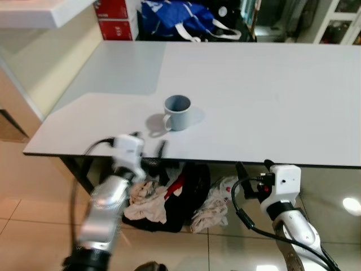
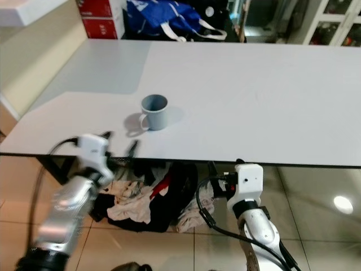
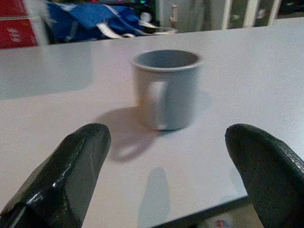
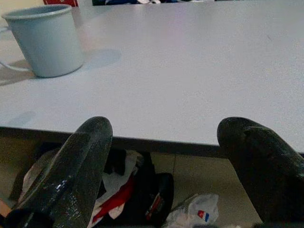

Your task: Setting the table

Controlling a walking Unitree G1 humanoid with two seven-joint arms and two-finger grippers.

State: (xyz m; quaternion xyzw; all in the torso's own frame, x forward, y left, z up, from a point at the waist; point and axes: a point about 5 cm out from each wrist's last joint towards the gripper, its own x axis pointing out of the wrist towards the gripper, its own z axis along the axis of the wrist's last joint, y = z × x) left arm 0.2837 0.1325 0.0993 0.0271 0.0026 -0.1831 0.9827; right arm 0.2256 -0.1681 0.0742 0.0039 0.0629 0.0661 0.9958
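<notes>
A grey-blue mug [image 1: 177, 112] stands upright on the white table [image 1: 265, 96], near its front left part, handle toward the left. My left gripper [image 1: 149, 144] is over the table's front edge, just short of the mug [image 3: 166, 88]. It is open and empty, with its fingers [image 3: 71, 171] spread wider than the mug. My right gripper [image 1: 254, 168] hangs below and in front of the table edge, to the right of the mug [image 4: 45, 40]. It is open too, with nothing between its fingers [image 4: 80, 161].
A blue bag [image 1: 180, 17] and red boxes [image 1: 115, 17] sit beyond the table's far edge. A pile of clothes [image 1: 163, 200] lies on the tiled floor under the table. A pale counter [image 1: 39, 11] stands at the left.
</notes>
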